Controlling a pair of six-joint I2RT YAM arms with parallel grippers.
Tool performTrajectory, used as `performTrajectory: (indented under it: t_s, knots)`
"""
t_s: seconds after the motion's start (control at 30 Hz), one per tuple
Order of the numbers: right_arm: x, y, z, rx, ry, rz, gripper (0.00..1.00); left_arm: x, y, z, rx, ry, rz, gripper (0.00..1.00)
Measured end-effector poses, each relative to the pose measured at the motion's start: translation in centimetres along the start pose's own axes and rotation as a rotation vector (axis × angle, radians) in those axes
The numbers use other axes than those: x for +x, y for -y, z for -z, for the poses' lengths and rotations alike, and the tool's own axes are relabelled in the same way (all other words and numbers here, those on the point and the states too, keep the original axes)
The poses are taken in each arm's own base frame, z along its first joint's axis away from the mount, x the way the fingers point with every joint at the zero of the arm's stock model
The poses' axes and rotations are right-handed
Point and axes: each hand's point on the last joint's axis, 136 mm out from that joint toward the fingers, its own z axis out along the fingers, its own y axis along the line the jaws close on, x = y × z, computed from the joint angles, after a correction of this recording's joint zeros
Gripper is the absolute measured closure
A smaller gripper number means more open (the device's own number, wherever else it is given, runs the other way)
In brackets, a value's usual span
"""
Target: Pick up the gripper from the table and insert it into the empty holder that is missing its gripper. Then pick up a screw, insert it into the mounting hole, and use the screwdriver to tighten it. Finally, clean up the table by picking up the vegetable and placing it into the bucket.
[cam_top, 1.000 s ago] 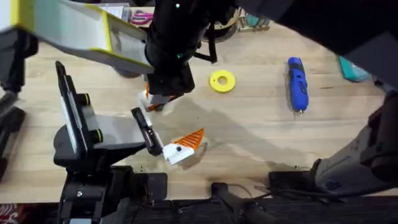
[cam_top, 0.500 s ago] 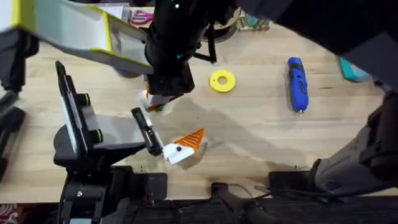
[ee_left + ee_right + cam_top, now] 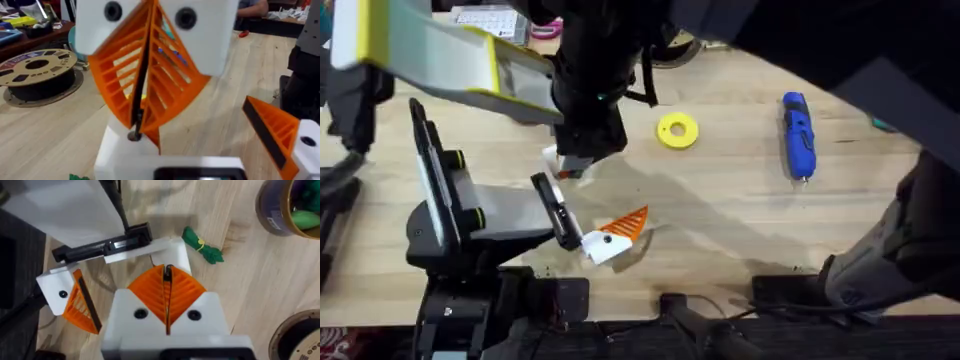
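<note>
— Looking at the right pincer (image 3: 167,276): how is it set?
— Orange pads pressed together, with a small dark screw (image 3: 134,134) nipped at their tips.
— And the holder (image 3: 172,250)?
— Directly under those tips. The screw's end touches its white top or very nearly does; I cannot tell which.
— The left pincer (image 3: 610,238)?
— Wide apart. The holder is one finger; the other, carrying an orange gripper (image 3: 272,132), stands well off to the side.
— The vegetable (image 3: 202,245)?
— On the table (image 3: 720,220) just beyond the holder, apart from both pincers. The bucket (image 3: 274,210) sits farther out past it, with green lumps (image 3: 302,217) inside.
— Screwdriver (image 3: 798,135)?
— Lying well away from the right pincer, beyond a yellow disc (image 3: 677,131).
</note>
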Motion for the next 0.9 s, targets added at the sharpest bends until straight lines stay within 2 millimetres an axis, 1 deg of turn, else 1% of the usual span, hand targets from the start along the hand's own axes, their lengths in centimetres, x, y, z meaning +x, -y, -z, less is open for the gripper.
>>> performTrajectory:
  t_s: [0.47,0.73,0.9]
  knots:
    - [0.01,-0.01,0.0,0.0,0.0,0.0,0.995,0.02,-0.01,0.0,0.0,0.0,0.0,0.01]
    - [0.16,0.02,-0.59,-0.011,-0.012,-0.004,0.995,0.01,0.02,0.0,0.001,0.0,0.001,0.01]
    - [0.17,0.02,-0.61,-0.012,-0.013,-0.004,0.995,0.02,0.03,0.0,0.002,0.0,0.001,0.01]
